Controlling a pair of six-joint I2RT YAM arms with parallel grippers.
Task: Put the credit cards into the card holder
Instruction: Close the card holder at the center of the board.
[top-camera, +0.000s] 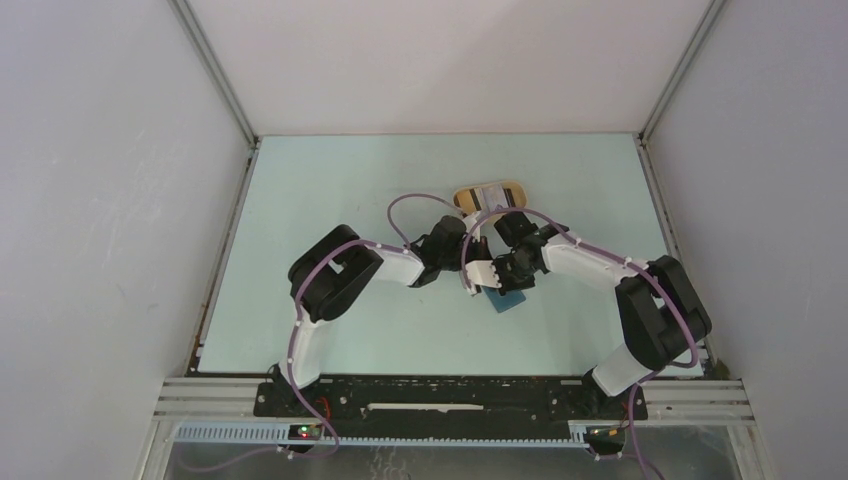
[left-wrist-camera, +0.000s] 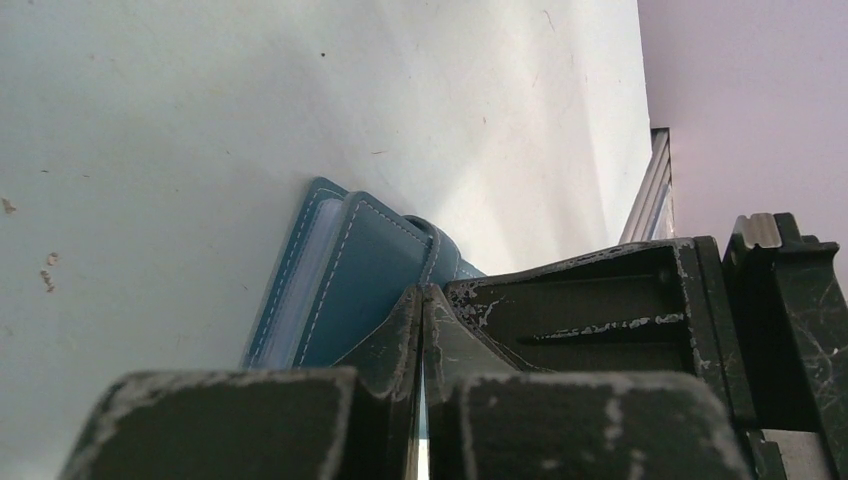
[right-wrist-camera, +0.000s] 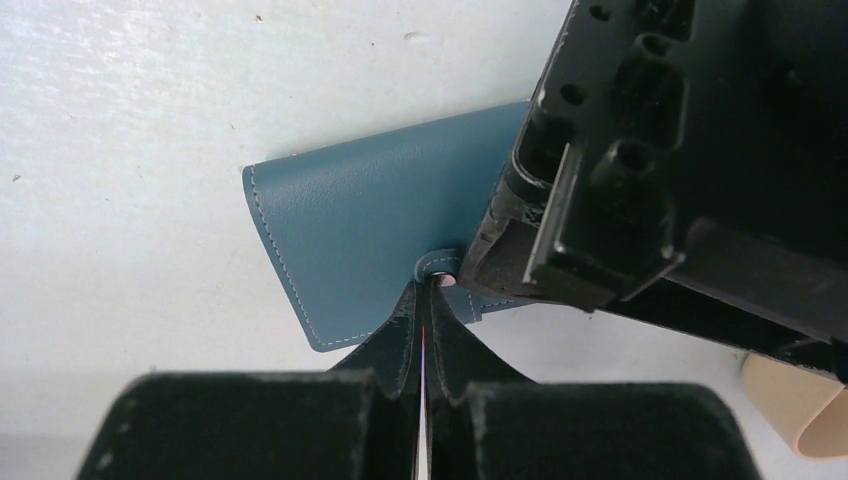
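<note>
Card holder (right-wrist-camera: 350, 230) in left hand (left-wrist-camera: 422, 296) and right hand (right-wrist-camera: 425, 292)

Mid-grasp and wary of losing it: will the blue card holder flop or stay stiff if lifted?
The card holder probably flexes: the left wrist view shows its stitched covers fanned apart around pale inner sleeves. Its smooth skin may slip, and the small snap tab likely bends first.

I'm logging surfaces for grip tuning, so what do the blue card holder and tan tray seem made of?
The card holder looks like leather or faux leather: matte teal, pale stitching along its edges, a metallic-looking snap. The tray is smooth matte tan, possibly plastic or wood; too little shows to tell.
</note>
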